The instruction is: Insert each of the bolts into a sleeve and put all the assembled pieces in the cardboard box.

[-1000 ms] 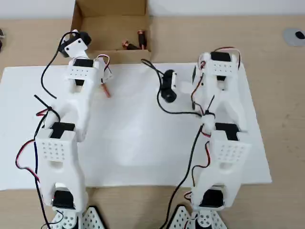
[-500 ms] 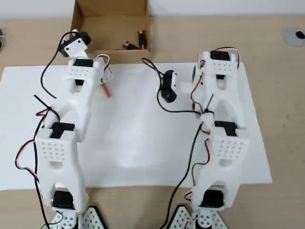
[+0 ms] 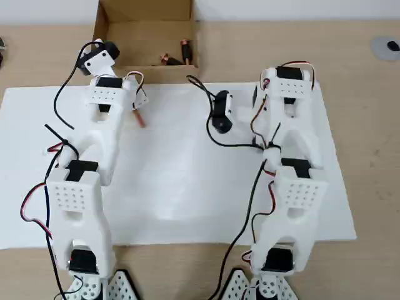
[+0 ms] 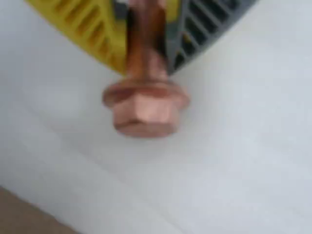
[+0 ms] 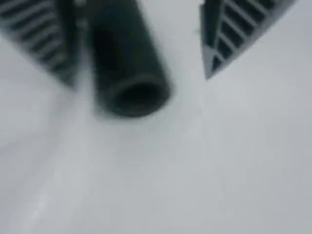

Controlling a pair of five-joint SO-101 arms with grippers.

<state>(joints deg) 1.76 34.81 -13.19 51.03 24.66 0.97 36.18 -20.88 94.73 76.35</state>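
Observation:
My left gripper is shut on a copper bolt, whose hex head sticks out beyond the yellow and grey fingers just above the white sheet. From above, that bolt hangs at the left gripper, just in front of the cardboard box. My right gripper stands open around a dark sleeve that lies on the sheet, with a gap to one finger. In the high view the right gripper is over the sheet, just left of the right arm's body.
Copper and dark assembled pieces lie in the box's near right corner. A white sheet covers the wooden table between the arms. Black cables run across it near the right wrist camera. A grey disc lies far right.
The right arm's wrist has shifted slightly towards the far side. The left arm has kept still with the bolt.

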